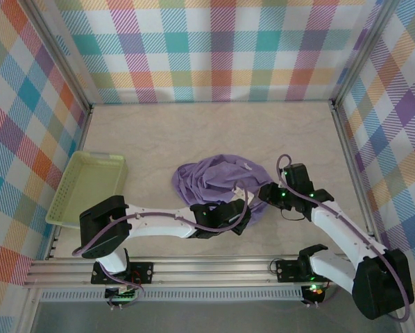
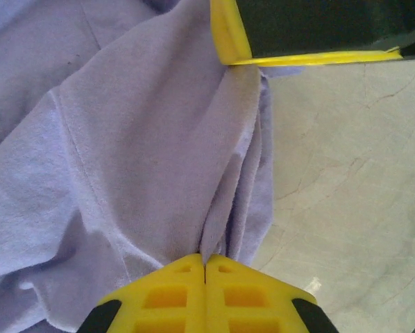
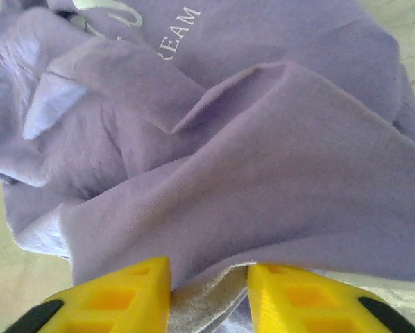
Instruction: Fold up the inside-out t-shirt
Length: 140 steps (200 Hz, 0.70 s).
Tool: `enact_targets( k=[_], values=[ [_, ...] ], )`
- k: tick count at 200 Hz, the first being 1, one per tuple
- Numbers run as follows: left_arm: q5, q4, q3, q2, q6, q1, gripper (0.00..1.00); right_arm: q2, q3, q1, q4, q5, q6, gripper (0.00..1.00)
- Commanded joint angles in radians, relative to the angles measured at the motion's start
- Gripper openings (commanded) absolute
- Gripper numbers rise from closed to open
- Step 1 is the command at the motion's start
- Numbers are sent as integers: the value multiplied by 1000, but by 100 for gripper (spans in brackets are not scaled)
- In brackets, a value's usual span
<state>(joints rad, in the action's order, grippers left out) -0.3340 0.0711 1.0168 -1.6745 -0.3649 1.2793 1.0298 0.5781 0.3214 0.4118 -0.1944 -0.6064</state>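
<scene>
T-shirt (image 1: 211,180) on table (image 1: 193,132), tray (image 1: 89,189) left of it, left tool (image 1: 243,214) and right tool (image 1: 261,194) at its near edge

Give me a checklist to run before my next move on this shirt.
1. Left fingers gripping: ok, shut on a fold of the t-shirt.
2. Right fingers gripping: cannot tell; they stand apart with fabric between them.
3. Shirt spread flat: not ok, it lies bunched in a heap mid-table.
4. Which side faces out: cannot tell; some lettering shows in the right wrist view.
5. Room to spread: ok, bare table lies beyond the shirt.
6. Green tray clear of the fabric: ok, it sits apart at the left.
</scene>
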Motion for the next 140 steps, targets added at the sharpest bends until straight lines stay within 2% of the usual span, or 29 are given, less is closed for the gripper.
enact_targets(
  k=[1, 21, 51, 79, 125, 140],
  values=[
    [-15, -4, 11, -19, 39, 21, 0, 25, 69, 2, 41, 21, 12, 14],
    [-42, 18, 17, -32, 61, 32, 0, -6, 117, 2, 89, 56, 30, 0],
    [-72, 36, 17, -42, 76, 35, 5, -63, 197, 2, 171, 101, 75, 0],
    [-95, 48, 27, -36, 93, 37, 11, -8, 237, 2, 188, 74, 101, 0],
    [-123, 65, 62, -10, 101, 25, 41, 163, 298, 3, 119, 52, 128, 0],
    [-125, 82, 86, -4, 83, -2, 46, 204, 320, 3, 104, 48, 132, 0]
  ],
)
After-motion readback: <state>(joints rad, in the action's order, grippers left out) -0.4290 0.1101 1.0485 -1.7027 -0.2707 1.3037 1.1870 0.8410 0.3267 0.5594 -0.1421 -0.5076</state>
